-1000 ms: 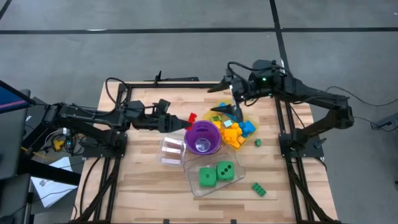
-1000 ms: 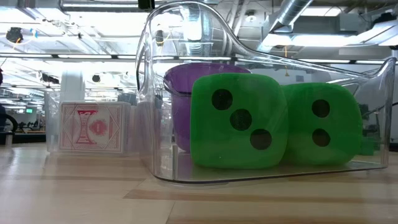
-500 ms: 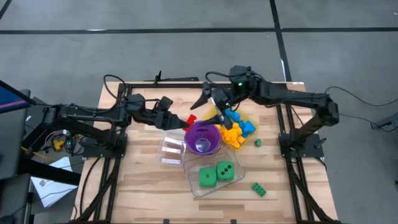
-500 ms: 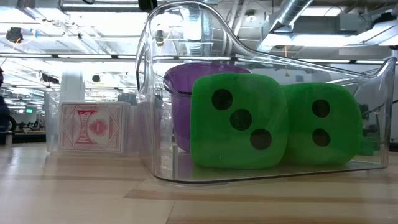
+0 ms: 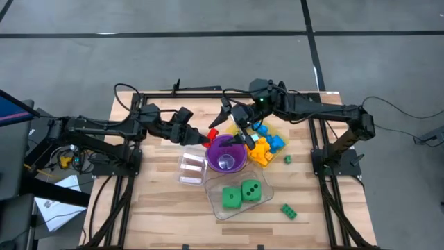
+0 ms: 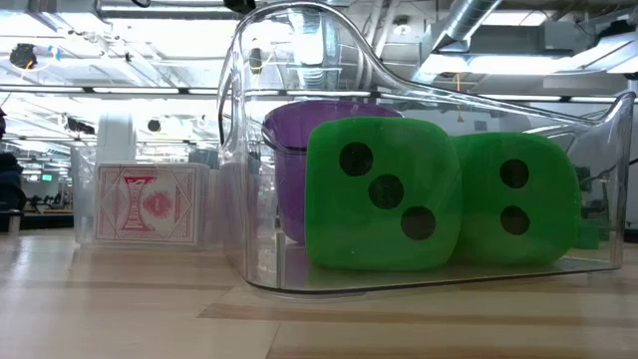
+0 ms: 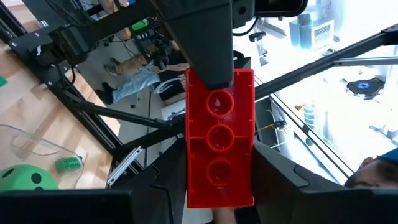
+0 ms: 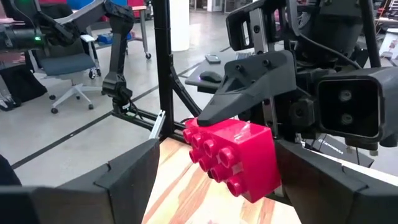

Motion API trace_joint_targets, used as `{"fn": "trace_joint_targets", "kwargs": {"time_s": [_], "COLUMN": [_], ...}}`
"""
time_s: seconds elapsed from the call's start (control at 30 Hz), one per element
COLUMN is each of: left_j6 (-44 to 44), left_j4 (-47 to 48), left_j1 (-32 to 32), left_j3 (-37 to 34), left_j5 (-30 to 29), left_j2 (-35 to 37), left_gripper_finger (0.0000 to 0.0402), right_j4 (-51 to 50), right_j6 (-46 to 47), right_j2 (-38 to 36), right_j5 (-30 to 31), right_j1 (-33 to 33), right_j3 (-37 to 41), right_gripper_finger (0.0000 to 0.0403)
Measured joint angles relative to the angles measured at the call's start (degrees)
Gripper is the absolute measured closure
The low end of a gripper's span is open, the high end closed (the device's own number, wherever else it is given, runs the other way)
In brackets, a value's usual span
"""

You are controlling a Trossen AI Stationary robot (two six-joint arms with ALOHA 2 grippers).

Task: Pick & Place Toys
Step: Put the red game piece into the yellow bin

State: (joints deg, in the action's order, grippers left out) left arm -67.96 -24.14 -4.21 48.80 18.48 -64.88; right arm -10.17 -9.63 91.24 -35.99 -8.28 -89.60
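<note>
Left gripper [image 5: 205, 137] grips red brick [image 7: 219, 147]; right gripper [image 5: 226, 119] apparently open nearby.

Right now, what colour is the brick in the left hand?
Red brick, clearest in the left wrist view.

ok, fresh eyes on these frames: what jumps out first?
The red brick, clamped in the left gripper above the table by the purple cup, with the open right gripper facing it as if for a handover. Next, the two green dice in the clear tub at the table's front, filling the low view.
</note>
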Motion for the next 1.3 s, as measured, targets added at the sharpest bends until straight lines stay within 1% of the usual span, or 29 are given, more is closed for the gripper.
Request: {"fn": "trace_joint_targets", "kwargs": {"time_s": [0.23,0.43,0.57,0.77,0.83,0.93,1.03,1.13,1.2,1.3], "left_j6": [0.1,0.1,0.1,-0.3,-0.7,-0.7,-0.5,0.7,1.0,0.7], "left_j4": [0.0,0.1,0.1,0.0,0.0,0.0,0.0,-0.3,-0.7,-0.8], "left_j1": [0.0,0.0,0.0,0.1,0.1,0.1,0.1,0.0,-0.1,-0.2], "left_j3": [0.0,0.0,0.0,0.0,0.0,0.0,0.0,0.0,0.0,0.0], "left_j5": [0.2,0.2,0.0,0.8,0.9,0.4,0.2,-0.4,-2.0,-2.0], "left_j2": [0.0,0.0,0.0,0.0,0.0,0.0,0.0,0.0,0.0,0.0], "left_gripper_finger": [0.0271,0.0271,0.0271,0.0270,0.0270,0.0269,0.0258,0.0234,0.0214,0.0187], "right_j4": [0.0,0.0,0.1,0.1,0.1,-0.1,-0.4,-1.0,-1.2,-1.5], "right_j6": [0.0,0.0,0.1,-0.4,-0.9,-0.9,-0.5,0.9,1.5,1.7], "right_j2": [0.0,0.0,0.0,-0.1,-0.1,-0.1,-0.2,-0.2,-0.1,0.0], "right_j5": [0.2,1.8,2.2,1.3,1.2,1.1,1.2,1.3,1.5,1.4], "right_j1": [0.5,0.9,0.9,0.9,0.9,0.9,0.9,0.9,0.9,1.1], "right_j3": [0.0,0.0,0.0,0.0,0.0,0.0,0.0,0.0,0.0,0.0], "right_gripper_finger": [0.0101,0.0140,0.0188,0.0289,0.0308,0.0308,0.0308,0.0309,0.0309,0.0309]}}
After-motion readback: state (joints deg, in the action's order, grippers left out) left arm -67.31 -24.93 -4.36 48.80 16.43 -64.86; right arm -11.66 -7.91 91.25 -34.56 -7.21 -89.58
